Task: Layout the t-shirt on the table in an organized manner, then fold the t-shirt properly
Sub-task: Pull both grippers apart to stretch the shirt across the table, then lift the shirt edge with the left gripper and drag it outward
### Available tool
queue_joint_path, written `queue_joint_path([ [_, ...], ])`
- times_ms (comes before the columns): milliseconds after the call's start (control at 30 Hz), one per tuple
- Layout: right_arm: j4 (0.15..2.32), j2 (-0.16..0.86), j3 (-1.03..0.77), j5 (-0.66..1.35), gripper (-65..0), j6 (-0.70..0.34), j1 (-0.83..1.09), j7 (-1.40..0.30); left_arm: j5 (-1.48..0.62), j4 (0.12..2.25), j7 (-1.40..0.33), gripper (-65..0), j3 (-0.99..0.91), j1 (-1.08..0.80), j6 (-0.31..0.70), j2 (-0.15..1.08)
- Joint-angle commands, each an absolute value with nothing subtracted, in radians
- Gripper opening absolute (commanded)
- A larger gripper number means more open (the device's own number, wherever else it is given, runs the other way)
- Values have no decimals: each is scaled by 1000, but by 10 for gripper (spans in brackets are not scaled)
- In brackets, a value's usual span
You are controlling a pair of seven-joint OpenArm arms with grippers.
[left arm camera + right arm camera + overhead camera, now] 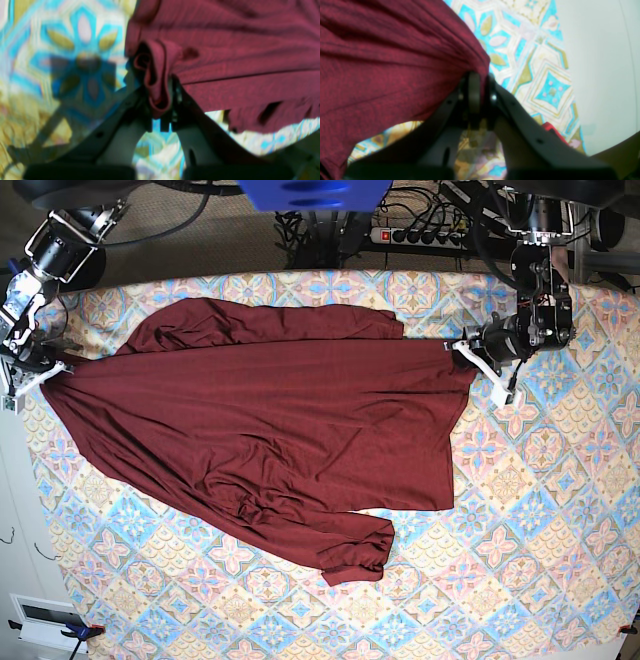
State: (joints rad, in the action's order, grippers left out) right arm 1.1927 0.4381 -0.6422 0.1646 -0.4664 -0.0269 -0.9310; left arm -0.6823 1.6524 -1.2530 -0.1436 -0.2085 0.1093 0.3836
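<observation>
The maroon t-shirt (270, 430) lies spread across the patterned table (520, 560), stretched taut between both arms, with one long sleeve folded along the far edge and the other curled at the near side. My left gripper (468, 350) at the shirt's right edge is shut on a bunched fold of fabric; in the left wrist view the left gripper (162, 100) pinches the t-shirt (237, 50). My right gripper (52, 370) holds the shirt's left tip near the table's left edge. In the right wrist view the right gripper (482, 92) is shut on the t-shirt (382, 62).
A power strip with cables (420, 230) lies behind the table's far edge. The table's left edge drops to a white floor (602, 75). A small clamp (75, 632) sits at the near left corner. Bare patterned cloth (560, 480) shows right of the shirt.
</observation>
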Motion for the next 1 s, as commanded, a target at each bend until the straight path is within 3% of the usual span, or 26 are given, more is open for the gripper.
queue_joint_path([
  [0,1208,470,-647,166,-650,-458,-38,-911,-687,1669,-1265,-601,-153,-203,110,414],
  [267,1208,469,-644,166,-650,-458,-38,-909,-846,1669,-1277,-468,-274,-272,108,456],
  [433,1208,469,-642,166,-650,-458,-38,-909,-947,1669,-1297,-258,-280,-321,108,493],
  [500,1208,469,-642,166,-650,-458,-38,-909,-1000,1692,-1323,-212,-280,-344,108,490],
  [767,1208,469,-642,166,-650,-458,-38,-909,-1076,1833,-1330,-203,-283,-460,105,435],
  [967,1210,467,-642,166,-650,-458,-38,-909,-1069,1811,-1331,-203,-278,-461,105,323],
])
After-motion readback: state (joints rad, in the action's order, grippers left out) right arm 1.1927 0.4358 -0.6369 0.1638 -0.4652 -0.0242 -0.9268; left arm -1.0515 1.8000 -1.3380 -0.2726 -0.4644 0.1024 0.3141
